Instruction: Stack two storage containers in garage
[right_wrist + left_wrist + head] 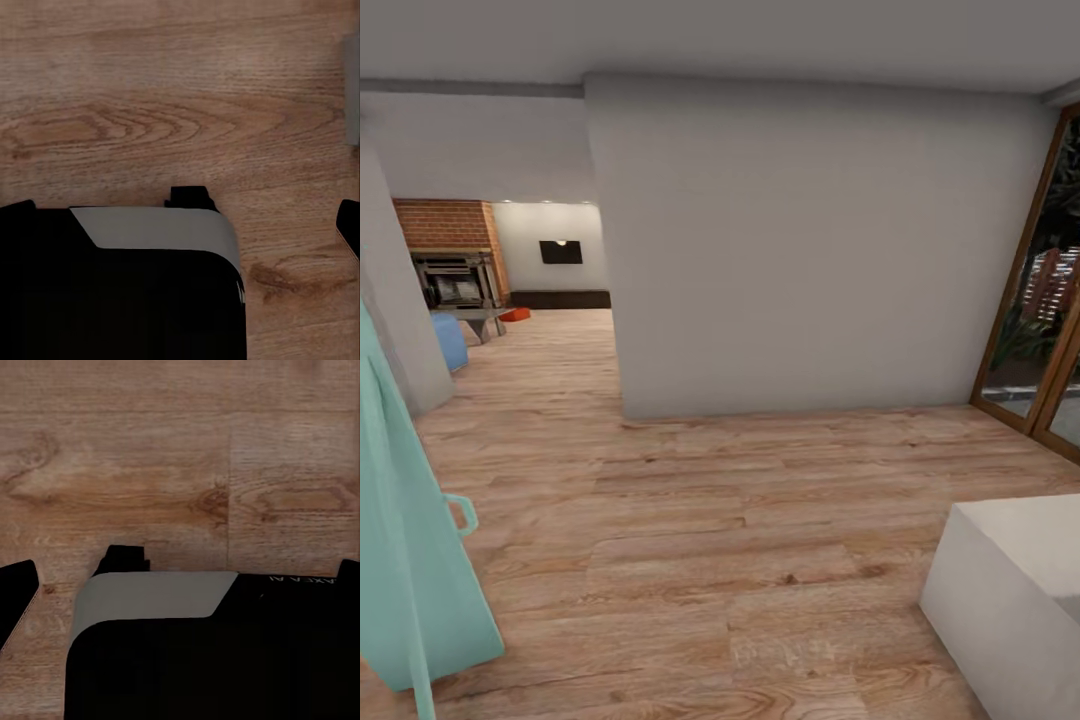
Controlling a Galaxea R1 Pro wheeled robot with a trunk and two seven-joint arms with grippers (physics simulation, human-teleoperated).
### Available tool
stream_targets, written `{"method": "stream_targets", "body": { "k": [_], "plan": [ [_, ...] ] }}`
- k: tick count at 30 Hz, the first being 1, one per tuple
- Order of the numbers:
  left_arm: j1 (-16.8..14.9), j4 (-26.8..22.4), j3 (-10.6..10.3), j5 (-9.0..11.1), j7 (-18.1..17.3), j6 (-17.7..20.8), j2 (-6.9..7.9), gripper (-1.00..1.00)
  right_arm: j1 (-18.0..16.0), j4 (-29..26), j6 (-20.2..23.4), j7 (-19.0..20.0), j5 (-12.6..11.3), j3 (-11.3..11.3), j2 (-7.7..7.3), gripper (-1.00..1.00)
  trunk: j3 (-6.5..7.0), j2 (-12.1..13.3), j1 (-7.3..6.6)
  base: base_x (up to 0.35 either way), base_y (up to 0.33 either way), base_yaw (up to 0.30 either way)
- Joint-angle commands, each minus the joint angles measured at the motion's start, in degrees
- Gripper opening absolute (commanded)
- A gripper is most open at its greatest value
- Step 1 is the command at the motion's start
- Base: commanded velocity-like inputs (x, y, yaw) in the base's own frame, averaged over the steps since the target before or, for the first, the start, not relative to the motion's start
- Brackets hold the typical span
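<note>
Even, flat indoor light, soft renders with stretched edges.

In the head view the grey wall (800,250) and the wood floor (710,520) are lit evenly, with hardly any cast shadow; only a thin dark line runs along the wall's foot. The far room is brighter, with small bright spots high on its back wall (550,225). The glass door (1040,300) shows darkness outside. Straight lines bend and stretch toward the corners, and the picture is slightly soft throughout. In both wrist views the floor grain (180,472) (150,112) is clear, while the dark bodies (210,660) (120,300) below are near-black without detail.
</note>
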Motion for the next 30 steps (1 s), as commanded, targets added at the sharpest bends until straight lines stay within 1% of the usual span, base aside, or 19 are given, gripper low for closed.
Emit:
{"method": "stream_targets", "body": {
  "k": [1, 30],
  "plan": [
    [0.0, 0.0, -0.2, 0.6, 0.0, 0.0, -0.05, 1.0, -0.1, 0.2, -0.3, 0.0, -0.4, 0.5, 0.05, 1.0, -0.06, 0.0, 0.03, 0.32, 0.0, 0.0],
    [0.0, 0.0, -0.2, 0.6, 0.0, 0.0, -0.09, 1.0, -0.1, 0.2, -0.2, -0.4, -0.5, 0.5, 0.1, 1.0, -0.06, 0.0, 0.03, 0.32, 0.0, 0.0]
  ]
}}
